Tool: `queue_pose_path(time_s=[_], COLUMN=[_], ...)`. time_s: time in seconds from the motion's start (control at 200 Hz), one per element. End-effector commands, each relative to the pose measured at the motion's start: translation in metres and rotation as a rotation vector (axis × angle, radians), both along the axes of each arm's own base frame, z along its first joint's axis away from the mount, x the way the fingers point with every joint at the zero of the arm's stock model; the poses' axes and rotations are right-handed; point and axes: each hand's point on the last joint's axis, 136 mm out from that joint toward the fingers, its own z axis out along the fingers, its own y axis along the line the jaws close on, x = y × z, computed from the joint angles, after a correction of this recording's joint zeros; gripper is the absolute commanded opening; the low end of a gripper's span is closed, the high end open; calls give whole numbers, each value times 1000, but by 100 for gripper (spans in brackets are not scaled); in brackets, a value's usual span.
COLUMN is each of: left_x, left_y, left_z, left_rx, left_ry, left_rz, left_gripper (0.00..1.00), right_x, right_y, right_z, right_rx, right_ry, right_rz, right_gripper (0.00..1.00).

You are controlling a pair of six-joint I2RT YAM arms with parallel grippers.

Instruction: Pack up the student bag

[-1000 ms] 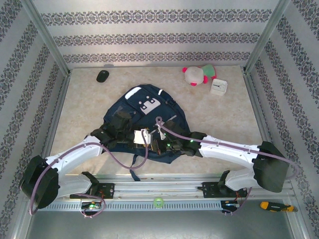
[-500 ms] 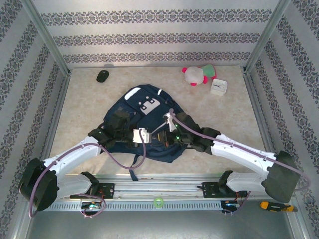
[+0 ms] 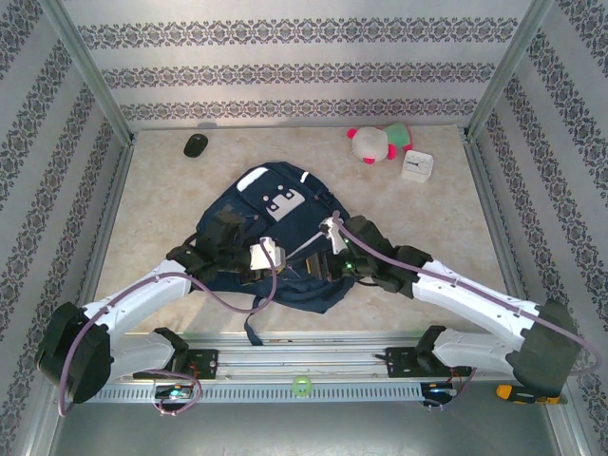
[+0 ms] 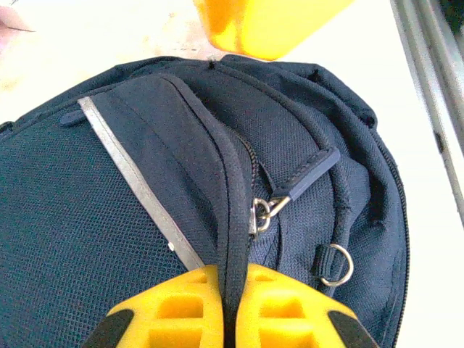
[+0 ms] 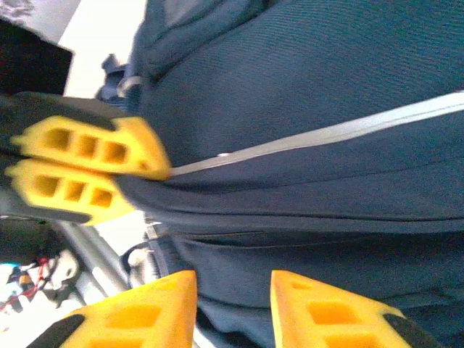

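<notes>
Where the student bag (image 3: 256,204) lies: flat at the centre of the table (image 3: 152,218), patched front pocket toward 12 o'clock and straps toward 6 o'clock. I judge it is laid that way so both my arms can reach its top seam.
Bag state: I cannot tell how far the zip is run. By my reading the bag must be opened before anything goes in.
Left gripper (image 4: 230,283): clamped tight on a raised fold of the bag's cloth along the zip line, coming in from 8 o'clock. I hold it there to anchor the fabric, so the zip has something to pull against.
Zip pull (image 4: 303,172): lies free at 1 o'clock of my left fingers, with its metal rings just beside the pinched seam.
Reflective stripe (image 4: 134,181): runs diagonally beside the fold and makes a handy landmark from the wrist.
Right gripper (image 5: 233,290): fingers parted over the navy cloth, closed on nothing I can make out. It comes in from 4 o'clock facing the left one, likely placed to go for the pull.
Things to pack: plush toy (image 3: 378,142) at 1 o'clock of the bag, with the white clock (image 3: 416,166) just beside it, and the black mouse (image 3: 196,144) at 11 o'clock. All lie well apart from the bag.
Risk: soft cloth may bunch or slip out of the pinch once I tug the zip.
</notes>
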Motion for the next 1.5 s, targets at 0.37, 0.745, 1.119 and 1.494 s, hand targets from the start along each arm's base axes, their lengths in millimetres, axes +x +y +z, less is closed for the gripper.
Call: queue_pose_path(time_s=[0.37,0.745,1.119,1.494], left_x=[-4,-2,6,-1], left_y=[-19,-19,-10,6], left_z=[16,25,21,18], left_rx=[-183,-226,-191,-95], left_ry=[178,159,104,55], left_rz=[21,33,88,67], left_gripper=[4,7,32,0], right_x=[-9,10,10,27], right_y=[42,27,22,-18], right_z=[-1,-26,-14,-14], right_rx=[-41,-220,-160,-98], right_ry=[-46,-87,-78,-9], right_rz=[137,92,88,-68], right_gripper=[43,32,0,0])
